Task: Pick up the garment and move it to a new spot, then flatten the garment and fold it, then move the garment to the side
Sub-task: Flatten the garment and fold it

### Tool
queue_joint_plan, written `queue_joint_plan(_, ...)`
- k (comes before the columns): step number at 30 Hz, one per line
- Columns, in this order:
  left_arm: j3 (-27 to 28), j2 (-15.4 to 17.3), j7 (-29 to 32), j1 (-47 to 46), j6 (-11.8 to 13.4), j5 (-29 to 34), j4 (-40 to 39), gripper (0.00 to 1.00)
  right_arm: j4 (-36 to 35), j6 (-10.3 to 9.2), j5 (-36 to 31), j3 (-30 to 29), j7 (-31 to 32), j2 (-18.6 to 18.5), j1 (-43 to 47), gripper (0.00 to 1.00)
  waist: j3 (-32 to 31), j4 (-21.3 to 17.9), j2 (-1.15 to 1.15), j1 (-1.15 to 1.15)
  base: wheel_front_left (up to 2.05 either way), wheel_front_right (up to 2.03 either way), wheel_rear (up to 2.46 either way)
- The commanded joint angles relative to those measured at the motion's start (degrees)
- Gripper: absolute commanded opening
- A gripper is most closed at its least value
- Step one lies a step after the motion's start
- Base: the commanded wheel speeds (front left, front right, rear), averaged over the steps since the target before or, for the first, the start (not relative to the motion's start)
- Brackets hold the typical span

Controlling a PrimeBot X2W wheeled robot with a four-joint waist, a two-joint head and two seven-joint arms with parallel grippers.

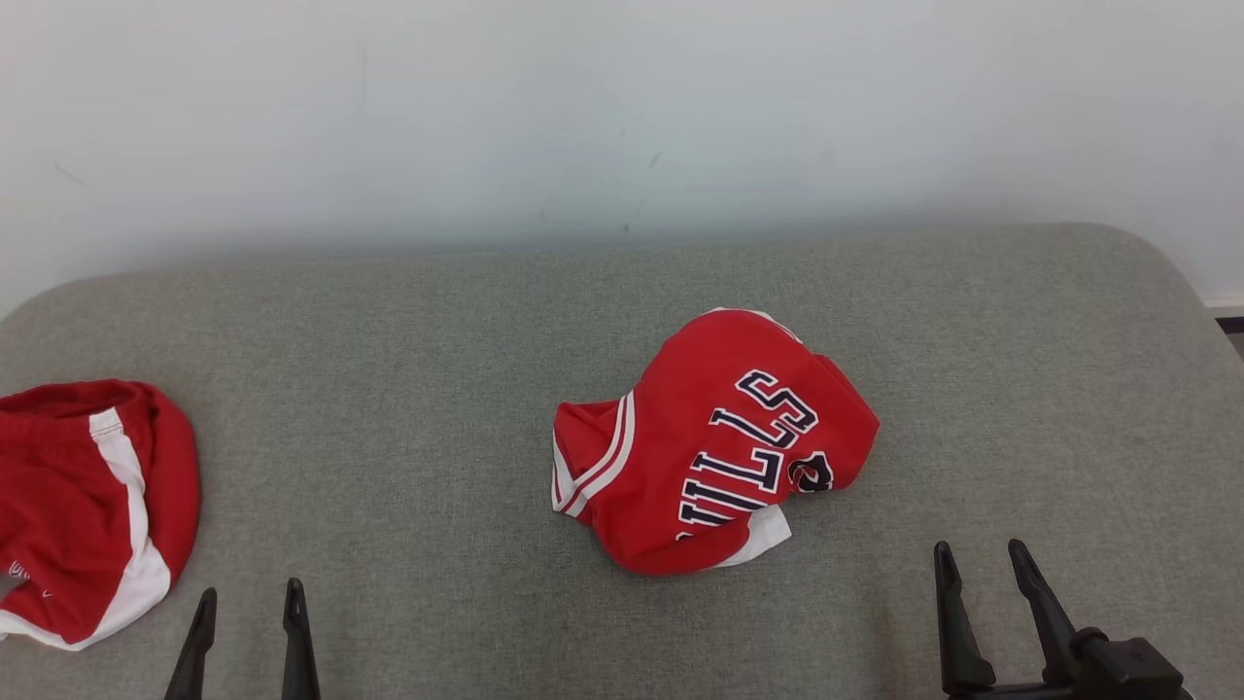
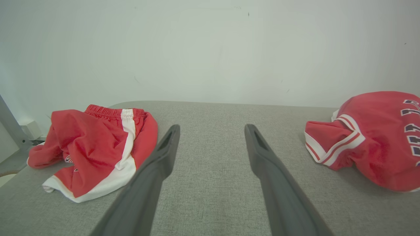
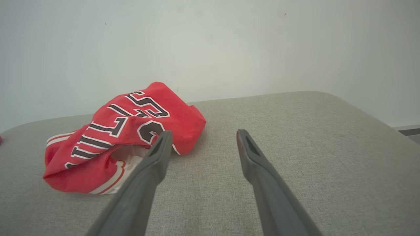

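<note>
**Red jersey crumpled near centre, both jaws wide and empty**

Grey fabric covers the tabletop [image 1: 389, 389], and the thing you are after, the red jersey [image 1: 714, 442], sits in a rumpled heap just right of the middle of the head view. Its lettering is turned sideways and a white-striped armhole edge pokes out on its left. Nothing touches it, so I judge the first pick-up not yet begun.

A pair of red shorts [image 1: 83, 506] with a white side stripe lies at the left edge of the frame, well apart from the jersey. Being off to the side, the shorts are probably not your concern now.

Your left jaws rise from the lower left, dark fingers [image 1: 296, 632] spread wide and holding nothing. In the left wrist view they point at bare cloth between the shorts [image 2: 95, 157] and the jersey [image 2: 377, 144].

Your right jaws stand at the lower right, fingers [image 1: 952, 612] just as wide and just as empty, near the heap but clear of it. In the right wrist view one finger [image 3: 154, 164] overlaps the jersey [image 3: 124, 137] only by line of sight.

That wide stance suits a soft heap, since it leaves room to close over a raised fold. Being nearer, the right side looks better placed to reach. Aim for the striped edge, or you may pinch several layers at once.
</note>
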Motion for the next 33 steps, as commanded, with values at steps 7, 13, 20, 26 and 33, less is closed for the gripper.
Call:
queue_joint_plan(7, -2.1, -0.1, -0.2, -2.2, -0.6, -0.2, 0.9, 1.00, 0.3, -0.12, 0.0, 0.3, -0.1, -0.1, -0.1, 1.00, 0.2, -0.6, 0.00, 0.00, 0.00, 0.00, 0.00)
queue_joint_plan(13, -6.6, 0.2, -0.2, -7.2, -1.5, -0.3, 3.6, 1.00, 0.4, -0.13, 0.5, 1.1, -0.1, -0.1, -0.8, 1.00, 0.9, -2.4, 0.00, 0.00, 0.00, 0.00, 0.00)
queue_joint_plan(20, -15.2, 2.5, -0.2, -13.4, -1.5, -3.3, 8.5, 1.00, 0.6, -0.13, 1.1, 1.7, -0.1, -0.1, -1.6, 1.00, 1.9, -6.2, 0.00, 0.00, 0.00, 0.00, 0.00)
queue_joint_plan(26, -21.5, 4.6, -0.2, -17.0, -1.4, -5.8, 13.7, 1.00, 0.7, -0.13, 1.6, 1.9, -0.1, -0.1, -1.7, 1.00, 3.0, -9.1, 0.00, 0.00, 0.00, 0.00, 0.00)
queue_joint_plan(33, -25.0, 6.9, -0.2, -22.2, -1.4, -8.3, 20.2, 1.00, 0.6, -0.13, 2.8, 2.0, -0.1, -0.1, -3.3, 1.00, 5.8, -12.2, 0.00, 0.00, 0.00, 0.00, 0.00)
